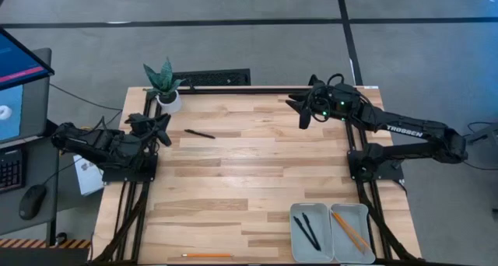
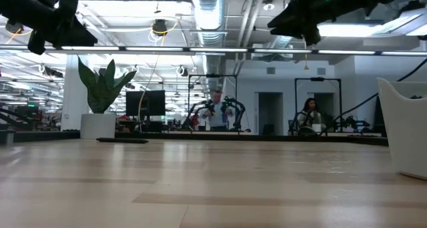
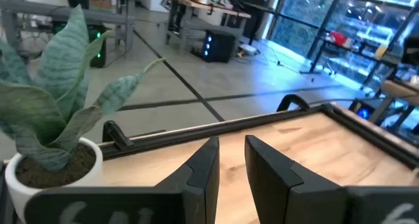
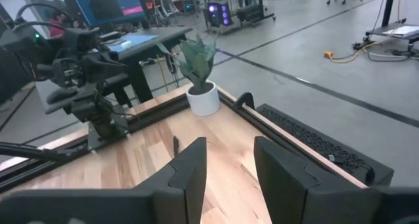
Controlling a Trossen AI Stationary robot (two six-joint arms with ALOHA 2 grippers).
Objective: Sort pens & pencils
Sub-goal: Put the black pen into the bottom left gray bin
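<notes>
One black pen [image 1: 200, 134] lies flat on the table's far left part, also seen in the right wrist view as the pen [image 4: 175, 144]. Two more black pens [image 1: 306, 232] lie in the left grey tray [image 1: 295, 211] at the near right. Orange pencils [image 1: 351, 231] lie in the right tray [image 1: 366, 211]. Another orange pencil [image 1: 206, 255] lies at the near edge. My left gripper [image 1: 165, 130] [image 3: 232, 152] hovers open, just left of the lone pen. My right gripper [image 1: 302, 114] [image 4: 229, 152] hovers open above the far right part.
A potted plant [image 1: 165, 83] [image 3: 46, 139] stands at the far left corner, close behind my left gripper. A black grille [image 1: 210, 78] lies along the far edge. A monitor, keyboard and mouse sit off the table's left side. Bare wood spans the middle [image 1: 249, 173].
</notes>
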